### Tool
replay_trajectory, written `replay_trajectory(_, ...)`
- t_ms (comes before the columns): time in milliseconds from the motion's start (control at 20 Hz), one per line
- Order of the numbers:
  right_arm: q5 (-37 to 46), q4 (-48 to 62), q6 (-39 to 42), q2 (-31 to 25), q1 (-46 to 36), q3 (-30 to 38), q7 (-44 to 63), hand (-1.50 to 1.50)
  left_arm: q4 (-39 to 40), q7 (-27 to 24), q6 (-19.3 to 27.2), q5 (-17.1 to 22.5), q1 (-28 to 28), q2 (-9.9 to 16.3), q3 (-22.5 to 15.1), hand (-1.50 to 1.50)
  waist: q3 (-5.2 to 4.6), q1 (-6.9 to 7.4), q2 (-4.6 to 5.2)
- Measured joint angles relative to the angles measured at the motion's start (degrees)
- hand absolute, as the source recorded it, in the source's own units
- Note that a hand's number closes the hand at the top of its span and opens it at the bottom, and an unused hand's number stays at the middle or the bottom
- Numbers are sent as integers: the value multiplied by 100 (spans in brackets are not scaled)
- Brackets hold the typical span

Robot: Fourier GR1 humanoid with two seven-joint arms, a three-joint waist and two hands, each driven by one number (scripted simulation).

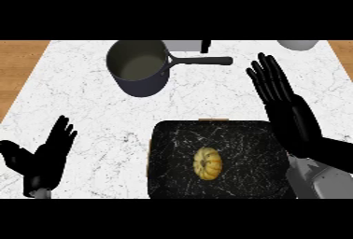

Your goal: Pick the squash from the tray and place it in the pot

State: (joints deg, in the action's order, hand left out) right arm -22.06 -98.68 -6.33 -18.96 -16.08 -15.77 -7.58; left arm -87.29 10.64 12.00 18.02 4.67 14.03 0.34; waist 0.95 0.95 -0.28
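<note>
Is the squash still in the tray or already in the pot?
In the tray. The squash lies on the dark tray, untouched by either hand; the pot behind it shows only its bare inside.

we see counter [82,107]: white marble look, grey veins, smooth | its side strips [21,60]: wood grain, warm brown | pot [138,70]: dark grey metal, matt, paler inside | tray [255,135]: black marbled with white veins, slight sheen | squash [208,163]: yellow, ribbed skin, matt | our hands, left [45,156] and right [289,112]: black, matt, plastic-like
</note>
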Motion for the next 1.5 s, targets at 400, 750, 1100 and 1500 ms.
replay_trajectory(400,2365,477,-1353,-1410,571,-70,896,-150,-72,-246,80,-769,50,827,149,0,-220,-553,-140)
replay_trajectory(750,5057,96,-2378,-2552,868,-349,1150,-150,-31,-330,87,-1145,213,1155,122,0,-201,-796,-231)
replay_trajectory(1100,7073,-608,-2181,-2502,1404,-1028,2662,-150,-82,-403,54,-1281,279,1264,90,0,-189,-713,-184)
replay_trajectory(1500,8613,-1051,-293,-1883,1383,-1890,4817,-150,-209,-437,-43,-1378,168,1260,-91,0,-187,-363,-74)
